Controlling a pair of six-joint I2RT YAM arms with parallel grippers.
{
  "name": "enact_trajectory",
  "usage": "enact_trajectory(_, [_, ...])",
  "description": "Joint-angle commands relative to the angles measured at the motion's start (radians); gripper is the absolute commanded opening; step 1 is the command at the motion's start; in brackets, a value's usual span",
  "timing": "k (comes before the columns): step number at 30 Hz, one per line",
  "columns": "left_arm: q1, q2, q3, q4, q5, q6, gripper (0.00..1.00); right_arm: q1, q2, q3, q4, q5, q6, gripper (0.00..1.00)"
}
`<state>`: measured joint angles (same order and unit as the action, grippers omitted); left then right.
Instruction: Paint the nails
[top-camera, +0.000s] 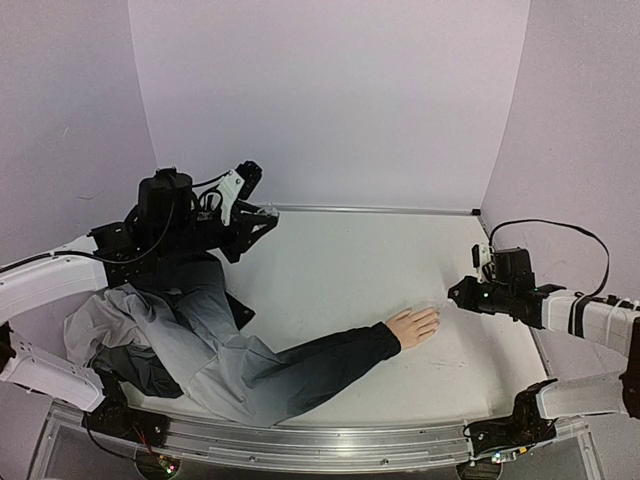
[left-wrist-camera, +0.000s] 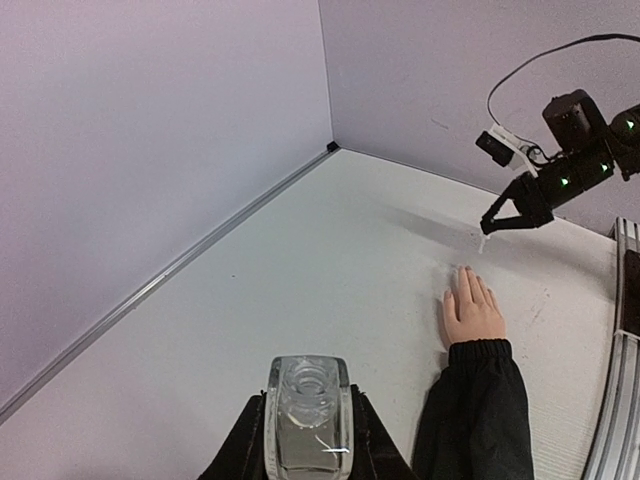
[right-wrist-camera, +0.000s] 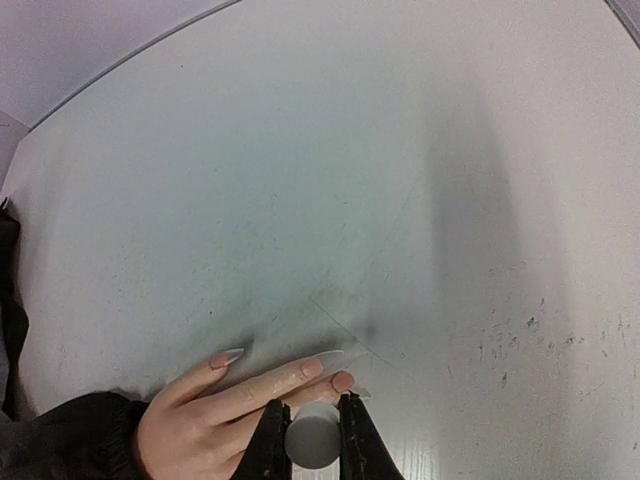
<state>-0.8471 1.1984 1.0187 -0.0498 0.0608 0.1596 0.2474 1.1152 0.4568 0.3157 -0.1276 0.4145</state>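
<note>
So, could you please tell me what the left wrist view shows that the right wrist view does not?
Only the left wrist view: the clear bottle clamped in the left gripper, and the right gripper seen from outside, poised near the fingertips. Only the right wrist view: the nails up close, and the small round cap pinched between that gripper's fingers. Both: the mannequin hand lying flat on the white table, with its dark sleeve.
</note>
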Motion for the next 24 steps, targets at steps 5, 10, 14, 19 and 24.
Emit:
enact_trajectory(5, [0.048,-0.011,-0.024,0.134,0.028,0.014,0.00,-0.002,0.035,-0.005,0.096,-0.092,-0.048,0.00])
enact_trajectory(10, [0.051,-0.010,-0.037,0.148,0.034,0.014,0.00,-0.003,0.075,-0.009,0.130,-0.071,-0.063,0.00])
enact_trajectory(14, [0.052,-0.011,-0.042,0.152,0.038,0.008,0.00,-0.002,0.104,-0.002,0.154,-0.065,-0.058,0.00])
enact_trajectory(19, [0.052,-0.012,-0.045,0.156,0.040,0.004,0.00,-0.003,0.120,0.003,0.160,-0.065,-0.057,0.00])
enact_trajectory(24, [0.054,-0.009,-0.045,0.157,0.046,0.004,0.00,-0.002,0.127,0.002,0.167,-0.072,-0.056,0.00])
